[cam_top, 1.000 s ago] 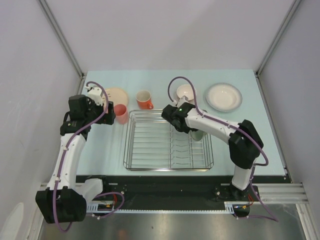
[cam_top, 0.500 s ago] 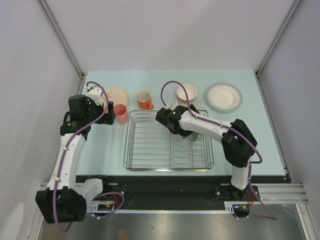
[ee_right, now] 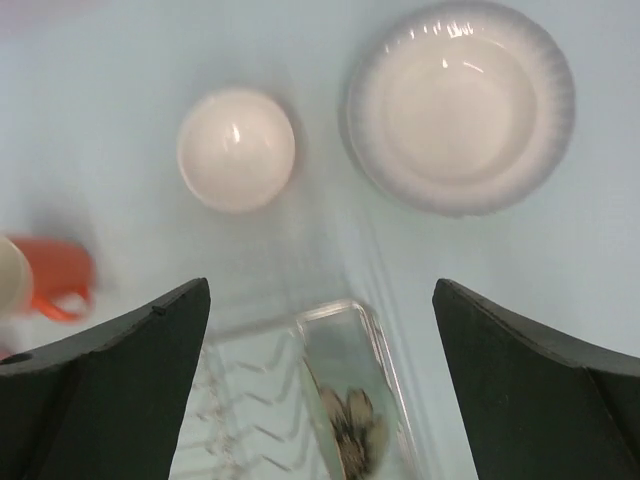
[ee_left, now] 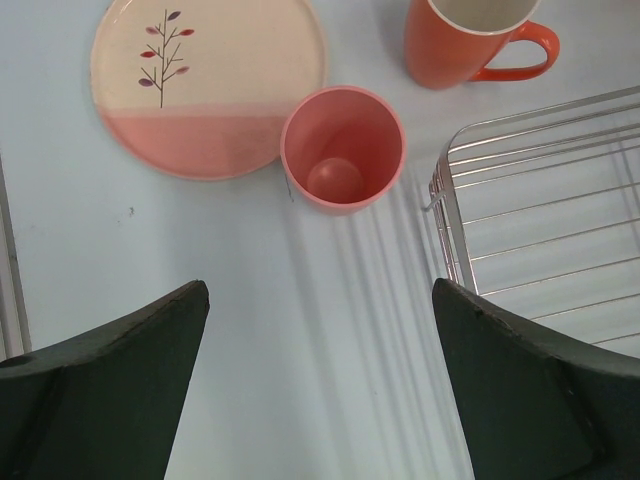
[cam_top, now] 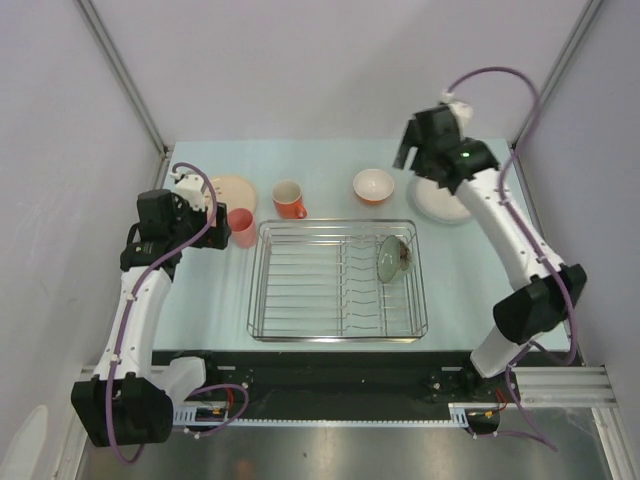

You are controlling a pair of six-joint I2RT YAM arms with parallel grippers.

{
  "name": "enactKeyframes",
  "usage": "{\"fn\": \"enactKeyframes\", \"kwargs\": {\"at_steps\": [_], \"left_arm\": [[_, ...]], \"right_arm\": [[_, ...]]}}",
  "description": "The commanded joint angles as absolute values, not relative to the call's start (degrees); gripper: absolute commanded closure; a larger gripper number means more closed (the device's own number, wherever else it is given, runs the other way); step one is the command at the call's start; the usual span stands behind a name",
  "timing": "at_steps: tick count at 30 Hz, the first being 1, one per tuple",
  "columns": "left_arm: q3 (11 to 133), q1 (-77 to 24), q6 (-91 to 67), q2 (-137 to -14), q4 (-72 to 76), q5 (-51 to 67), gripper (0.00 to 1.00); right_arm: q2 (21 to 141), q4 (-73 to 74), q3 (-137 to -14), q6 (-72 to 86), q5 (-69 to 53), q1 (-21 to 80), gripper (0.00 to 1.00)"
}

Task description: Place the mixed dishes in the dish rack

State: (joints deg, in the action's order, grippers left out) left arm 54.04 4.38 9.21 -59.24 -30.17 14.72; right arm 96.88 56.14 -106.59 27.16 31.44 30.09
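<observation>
Wires of the dish rack (cam_top: 300, 290) lie nearest the arm bases, in the middle of the table (cam_top: 210, 300). A pale green bowl (cam_top: 392, 258) stands on edge inside it, at the rack's 2 o'clock corner among the dividers.

At 10 o'clock from the rack, just beside its corner, a pink cup (ee_left: 342, 148) stands upright. The left gripper (ee_left: 318, 330) hangs above the table on the near side of the cup, fingers spread wide with nothing between them.

Farther back, a leaf plate (ee_left: 208, 85) lies behind the cup, slightly to the left. An orange mug (ee_left: 465, 40) stands at 11 o'clock from the rack, an orange bowl (ee_right: 236, 148) at 1 o'clock and a white plate (ee_right: 460, 105) at 2 o'clock. The right gripper (ee_right: 320, 300) is raised high over the bowl and white plate, fully spread and empty.
</observation>
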Motion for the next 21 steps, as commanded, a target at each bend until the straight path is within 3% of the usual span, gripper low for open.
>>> {"fn": "enactKeyframes", "kwargs": {"at_steps": [1,5,11,14,21], "left_arm": [[55.1,4.9,10.1,-57.7,-29.7,14.5,0.00],[55.5,4.8,10.5,-57.2,-30.3,14.3,0.00],[56.0,4.9,10.1,-57.8,-30.6,14.3,0.00],[56.1,4.9,9.8,-58.2,-30.4,14.6,0.00],[56.2,4.9,9.8,-59.1,-30.3,14.5,0.00]], "right_arm": [[90.5,35.1,-95.0,33.3,7.8,16.6,0.00],[94.5,27.5,-92.3,27.3,13.3,16.3,0.00],[107.3,25.2,-97.4,27.0,7.5,14.7,0.00],[113.3,27.1,-101.6,26.8,7.7,14.6,0.12],[121.5,26.8,-104.8,27.0,7.6,14.3,0.18]]}}
